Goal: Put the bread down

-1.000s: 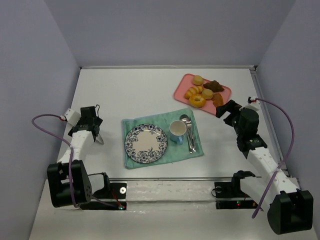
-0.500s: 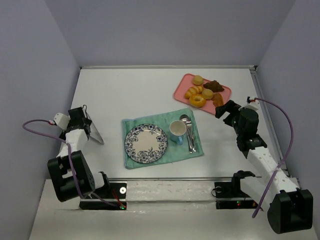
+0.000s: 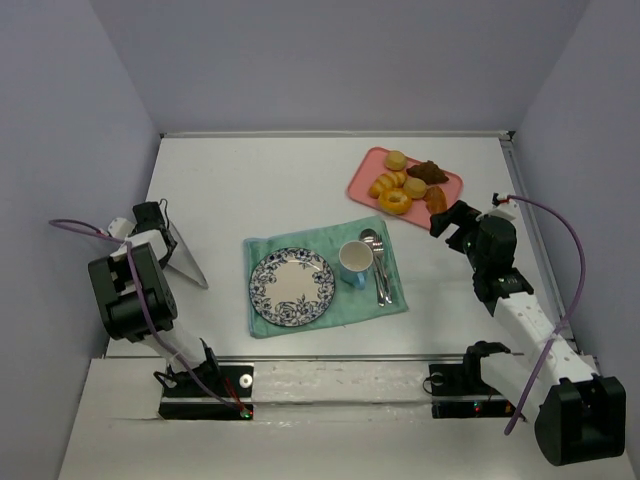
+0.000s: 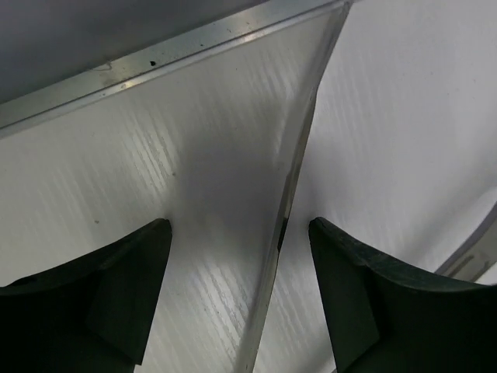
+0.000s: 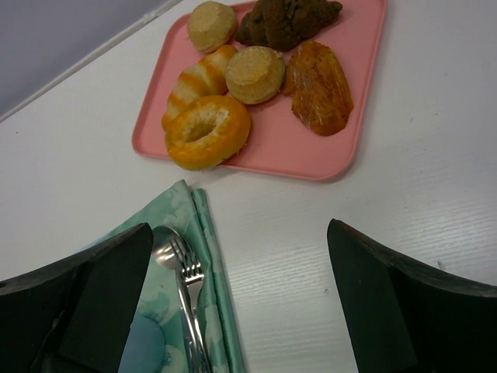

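- nothing of the job looks done from where i stand: the bread (image 5: 207,132), a little golden-orange ring, lies on the pink tray (image 5: 311,151) at the far right of the table, touching a long roll and a round bun on its far side.
- the patterned plate (image 3: 292,287) on the green cloth (image 3: 262,250) is bare; i take it as the likely place for the bread, though the task does not say so.
- a cup (image 3: 356,262) stands just right of the plate, with a fork and spoon (image 3: 378,265) beside it on the cloth.
- so reaching, gripping, lifting, carrying and setting down are all left to do.
- the right gripper (image 3: 452,216) is the nearer one. it hangs just near and right of the tray, tipped down toward it, fingers spread wide with nothing between them. its own camera has the bread ahead and slightly left of the gap, not yet between the fingers.
- the left gripper (image 4: 239,225) is far off at the left side, the arm folded back by the wall and the fingers down close to the table. from above it is hard to read, but its wrist camera shows the fingers apart and empty, facing the wall and a metal edge strip.
- i judge the right arm is the one to take the bread.
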